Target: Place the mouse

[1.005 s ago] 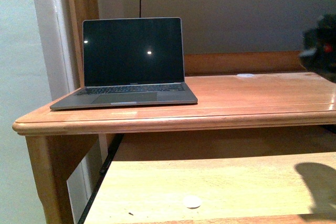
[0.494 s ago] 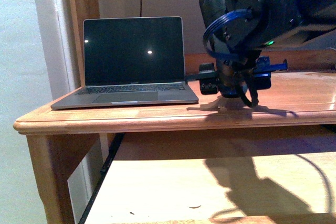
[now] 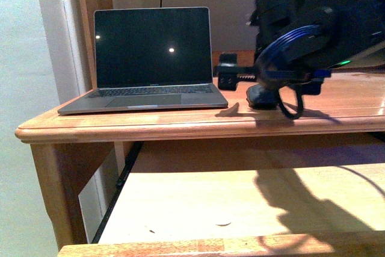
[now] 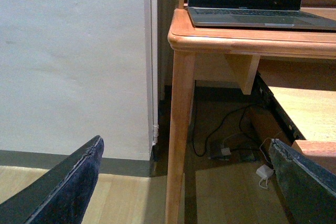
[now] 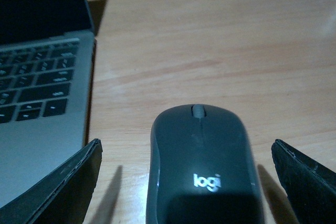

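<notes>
1. Wooden surface; I see my left gripper spread wide, empty, low near its leg.
2. Laptop stands open on it.
3. Mouse lies just right, between my right gripper's parted fingers, gaps either side.

Laptop just beside mouse — open desktop opposite

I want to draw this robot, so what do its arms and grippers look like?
The right arm is big, chunky and black, with a looping bundle of blue cables and a tiny green light. The left gripper and the right gripper both have flat, dark, wedge-shaped fingers with slightly scuffed edges.
</notes>
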Robot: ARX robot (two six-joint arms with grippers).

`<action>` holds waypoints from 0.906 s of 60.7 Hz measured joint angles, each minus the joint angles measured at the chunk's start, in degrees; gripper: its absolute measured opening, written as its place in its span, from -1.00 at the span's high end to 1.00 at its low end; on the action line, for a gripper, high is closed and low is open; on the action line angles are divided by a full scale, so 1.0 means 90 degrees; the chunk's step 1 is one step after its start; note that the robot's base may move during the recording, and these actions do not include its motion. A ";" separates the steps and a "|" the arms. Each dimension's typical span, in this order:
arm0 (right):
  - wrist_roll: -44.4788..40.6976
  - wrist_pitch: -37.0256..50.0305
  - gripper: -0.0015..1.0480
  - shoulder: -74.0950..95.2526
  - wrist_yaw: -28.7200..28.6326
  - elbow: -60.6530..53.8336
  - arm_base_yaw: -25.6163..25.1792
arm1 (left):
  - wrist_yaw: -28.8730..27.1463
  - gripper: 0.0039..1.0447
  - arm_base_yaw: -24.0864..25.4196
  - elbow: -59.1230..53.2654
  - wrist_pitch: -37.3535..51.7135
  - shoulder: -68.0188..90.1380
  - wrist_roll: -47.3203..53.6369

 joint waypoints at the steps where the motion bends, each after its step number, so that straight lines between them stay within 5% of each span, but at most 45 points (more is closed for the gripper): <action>1: 0.0000 0.0138 -0.86 -0.0228 -0.0189 -0.0240 -0.0075 | 0.0000 -0.86 0.0000 0.0000 0.0000 0.0000 0.0000; 11: -0.0100 0.1144 -0.86 -0.2312 -0.1639 -0.2302 -0.0935 | 0.0000 -0.86 0.0000 0.0000 0.0000 0.0000 0.0000; 18: -0.0576 0.1435 -0.86 -0.3949 -0.3276 -0.4143 -0.1899 | 0.0000 -0.86 0.0000 0.0000 0.0000 0.0000 0.0000; 28: -0.1824 0.0906 -0.86 -0.5651 -0.5780 -0.6591 -0.3633 | 0.0000 -0.86 0.0000 0.0000 0.0000 0.0000 0.0000; 33: -0.2679 0.0381 -0.86 -0.6110 -0.6489 -0.7434 -0.4362 | 0.0000 -0.86 0.0000 0.0000 0.0000 0.0000 0.0000; 43: -0.3497 0.0182 -0.86 -0.6326 -0.6676 -0.8109 -0.4371 | 0.0000 -0.86 0.0000 0.0000 0.0000 0.0000 0.0000; 55: -0.3640 0.1360 -0.86 -0.5457 -0.5649 -0.8364 -0.3390 | 0.0000 -0.86 0.0000 0.0000 0.0000 0.0000 0.0000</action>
